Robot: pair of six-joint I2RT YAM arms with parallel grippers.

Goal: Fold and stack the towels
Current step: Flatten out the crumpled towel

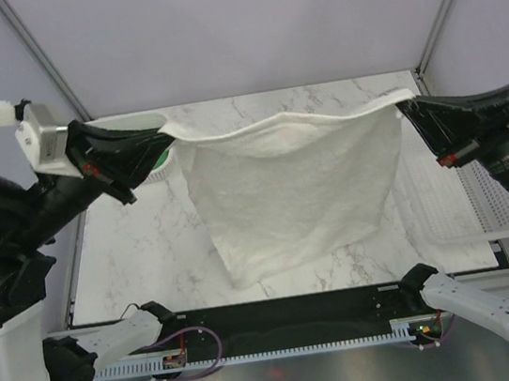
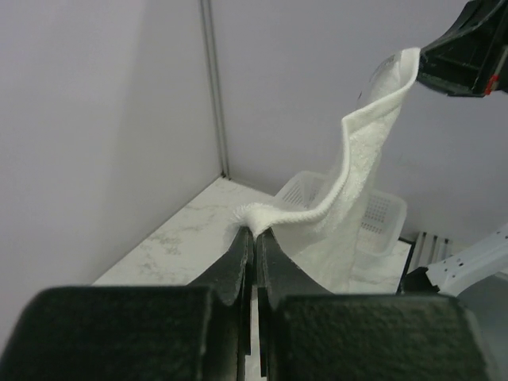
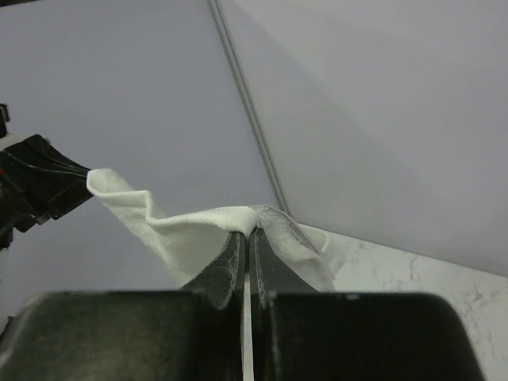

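Note:
A white fluffy towel (image 1: 288, 190) hangs spread in the air between both arms, its lower edge resting on the marble table (image 1: 131, 255). My left gripper (image 1: 168, 132) is shut on the towel's upper left corner (image 2: 262, 214), fingers pinched together under the hem. My right gripper (image 1: 402, 106) is shut on the upper right corner (image 3: 238, 216). The top hem sags slightly between the two grips. A sliver of green (image 1: 163, 158), perhaps another towel, peeks out behind the left gripper; most of it is hidden.
A white mesh basket (image 1: 446, 206) stands at the table's right side, also visible past the towel in the left wrist view as the basket (image 2: 385, 213). Grey walls close the back and sides. The arm bases (image 1: 292, 323) line the near edge.

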